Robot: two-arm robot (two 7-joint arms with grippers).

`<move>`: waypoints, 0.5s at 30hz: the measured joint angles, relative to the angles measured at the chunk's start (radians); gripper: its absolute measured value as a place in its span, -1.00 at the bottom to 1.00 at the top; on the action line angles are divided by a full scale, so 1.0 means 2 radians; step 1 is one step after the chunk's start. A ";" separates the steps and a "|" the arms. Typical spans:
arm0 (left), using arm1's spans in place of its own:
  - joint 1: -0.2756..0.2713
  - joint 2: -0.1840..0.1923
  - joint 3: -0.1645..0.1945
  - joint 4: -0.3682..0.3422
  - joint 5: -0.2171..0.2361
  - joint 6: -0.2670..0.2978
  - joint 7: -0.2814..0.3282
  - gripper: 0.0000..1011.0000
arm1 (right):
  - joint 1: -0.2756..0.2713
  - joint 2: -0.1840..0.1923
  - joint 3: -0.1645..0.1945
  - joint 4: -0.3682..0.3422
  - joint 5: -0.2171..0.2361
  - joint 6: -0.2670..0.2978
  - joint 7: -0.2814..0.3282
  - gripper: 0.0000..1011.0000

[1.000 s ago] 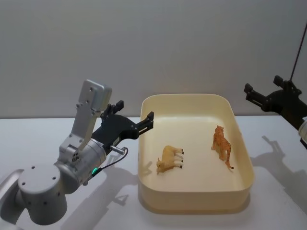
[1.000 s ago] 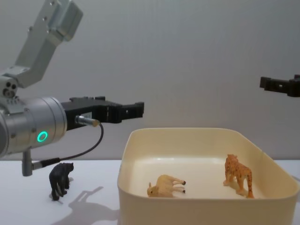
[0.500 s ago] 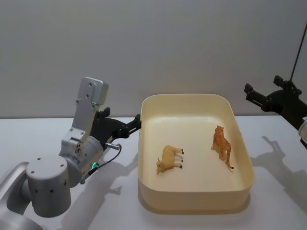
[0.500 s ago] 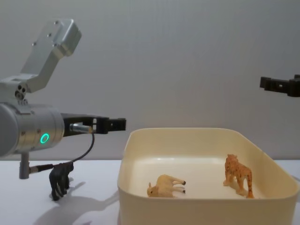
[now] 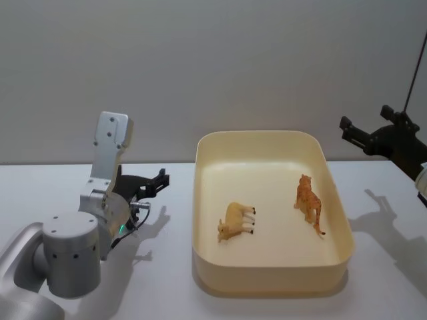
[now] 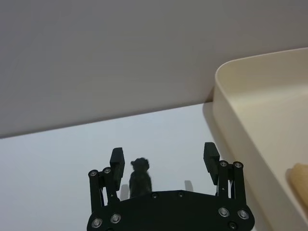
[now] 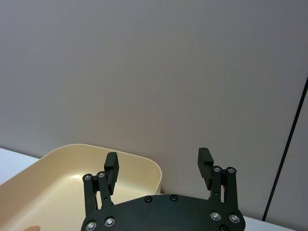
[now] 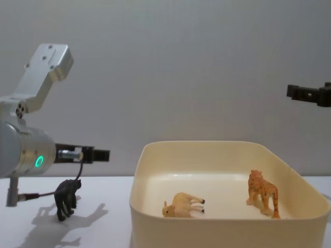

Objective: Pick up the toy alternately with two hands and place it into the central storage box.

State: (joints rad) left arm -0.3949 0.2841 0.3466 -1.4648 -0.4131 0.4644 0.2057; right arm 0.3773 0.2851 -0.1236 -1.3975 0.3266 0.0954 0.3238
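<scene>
Left wrist view has the left gripper (image 6: 164, 156) spread wide over a black animal toy (image 6: 139, 175) standing on the table (image 6: 57, 159), left of the central storage box (image 5: 267, 135); the right gripper (image 7: 158, 163), also wide, hangs beyond the box's right side

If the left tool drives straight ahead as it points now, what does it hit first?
Probably the black toy animal, framed inside the open left tool; the chest view puts it lower, so the tool might pass over it.
</scene>
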 joint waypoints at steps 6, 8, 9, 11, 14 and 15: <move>-0.004 -0.004 -0.004 0.014 0.000 0.024 0.027 0.98 | 0.000 0.000 0.000 0.000 0.000 0.000 0.000 0.98; -0.005 -0.006 -0.005 0.019 0.000 0.029 0.032 0.98 | 0.000 0.000 0.000 0.000 0.000 0.000 0.000 0.98; -0.005 -0.006 -0.005 0.019 0.000 0.029 0.032 0.98 | 0.000 0.000 0.000 0.000 0.000 0.000 0.000 0.98; -0.006 -0.007 -0.007 0.025 -0.002 0.037 0.038 0.98 | 0.000 0.000 0.000 0.000 0.000 0.000 0.000 0.98; -0.007 -0.008 -0.009 0.029 -0.004 0.040 0.041 0.98 | 0.000 0.000 0.000 0.000 0.000 0.000 0.000 0.98; -0.007 -0.009 -0.009 0.031 -0.006 0.042 0.042 0.98 | 0.000 0.000 0.000 0.000 0.000 0.000 0.000 0.98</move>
State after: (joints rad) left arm -0.4091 0.2660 0.3277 -1.4022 -0.4249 0.5484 0.2900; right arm 0.3773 0.2851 -0.1237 -1.3975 0.3267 0.0954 0.3239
